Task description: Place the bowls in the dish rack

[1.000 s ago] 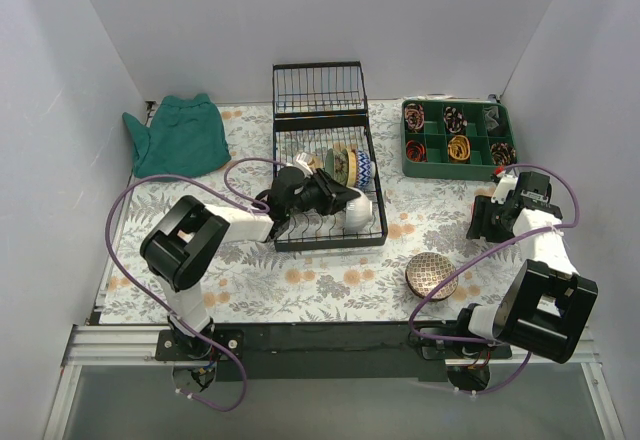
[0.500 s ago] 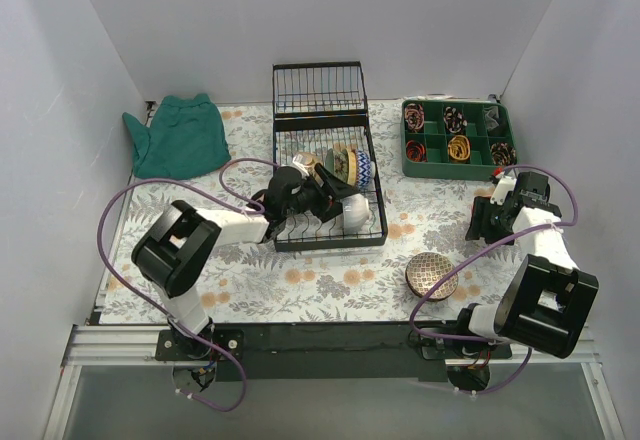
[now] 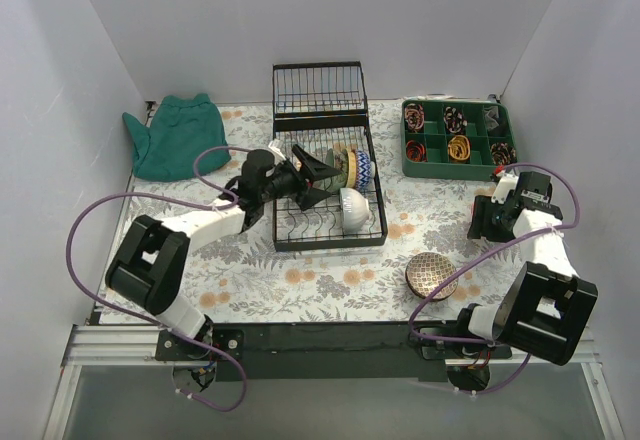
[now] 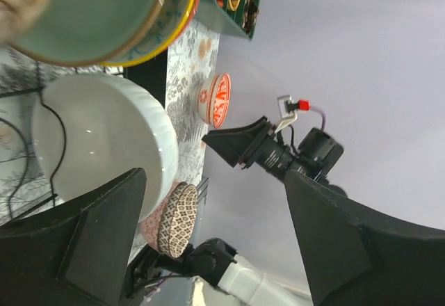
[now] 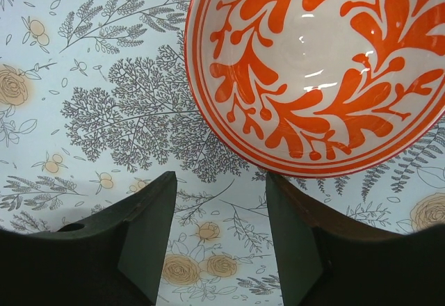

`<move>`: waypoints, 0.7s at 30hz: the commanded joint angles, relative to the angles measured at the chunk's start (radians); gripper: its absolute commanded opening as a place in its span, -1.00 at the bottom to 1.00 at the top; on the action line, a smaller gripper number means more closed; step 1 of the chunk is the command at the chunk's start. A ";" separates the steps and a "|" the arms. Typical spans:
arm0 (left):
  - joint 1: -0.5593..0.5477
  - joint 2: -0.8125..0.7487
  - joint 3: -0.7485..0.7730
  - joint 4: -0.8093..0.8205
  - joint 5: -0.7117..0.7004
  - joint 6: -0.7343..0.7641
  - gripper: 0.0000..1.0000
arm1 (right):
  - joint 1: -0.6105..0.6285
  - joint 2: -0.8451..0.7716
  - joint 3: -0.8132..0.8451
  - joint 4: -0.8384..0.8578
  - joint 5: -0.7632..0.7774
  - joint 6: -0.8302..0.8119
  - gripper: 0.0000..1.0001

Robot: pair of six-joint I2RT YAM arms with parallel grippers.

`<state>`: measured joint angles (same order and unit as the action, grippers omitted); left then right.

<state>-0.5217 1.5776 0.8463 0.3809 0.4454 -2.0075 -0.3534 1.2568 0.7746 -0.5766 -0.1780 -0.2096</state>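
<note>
The black wire dish rack (image 3: 330,244) stands mid-table with several bowls (image 3: 348,165) upright in its tines. A white bowl (image 3: 354,208) leans in its front right part, seen close up in the left wrist view (image 4: 97,146) below a pale green bowl (image 4: 90,14). My left gripper (image 3: 325,178) hovers open over the rack, just left of the white bowl and holding nothing (image 4: 214,177). A dark brown patterned bowl (image 3: 430,274) sits on the table at the right. My right gripper (image 5: 219,181) is open just short of a red-orange bowl (image 5: 320,62) on the cloth.
A green compartment tray (image 3: 457,138) with small items stands at the back right. A teal cloth (image 3: 178,135) lies at the back left. The rack's hinged grid panel (image 3: 318,88) stands upright behind it. White walls close in on three sides.
My left gripper has opened and let go of the white bowl, which now rests in the rack. The left arm has drawn back to the left. The right arm has hardly moved.
</note>
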 commanded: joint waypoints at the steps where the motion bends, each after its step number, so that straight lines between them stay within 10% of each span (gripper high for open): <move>1: 0.083 -0.079 0.042 -0.141 0.088 0.025 0.63 | -0.006 -0.037 0.025 0.006 -0.006 -0.011 0.26; 6: 0.137 -0.096 0.117 -0.186 0.148 0.171 0.73 | -0.006 -0.045 0.048 -0.012 -0.028 0.006 0.26; 15: 0.118 -0.221 0.373 -0.474 0.498 1.064 0.89 | -0.006 -0.068 0.186 -0.042 -0.095 0.022 0.26; 18: 0.008 -0.185 0.579 -0.835 0.483 1.539 0.89 | -0.006 -0.083 0.288 -0.080 -0.143 0.061 0.25; 21: -0.118 -0.068 0.791 -1.085 0.308 1.659 0.88 | -0.007 -0.100 0.369 -0.153 -0.169 0.050 0.26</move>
<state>-0.5091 1.4330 1.4113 -0.3046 0.8303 -0.8207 -0.3542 1.2072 1.0122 -0.6510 -0.2714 -0.1772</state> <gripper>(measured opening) 0.948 0.628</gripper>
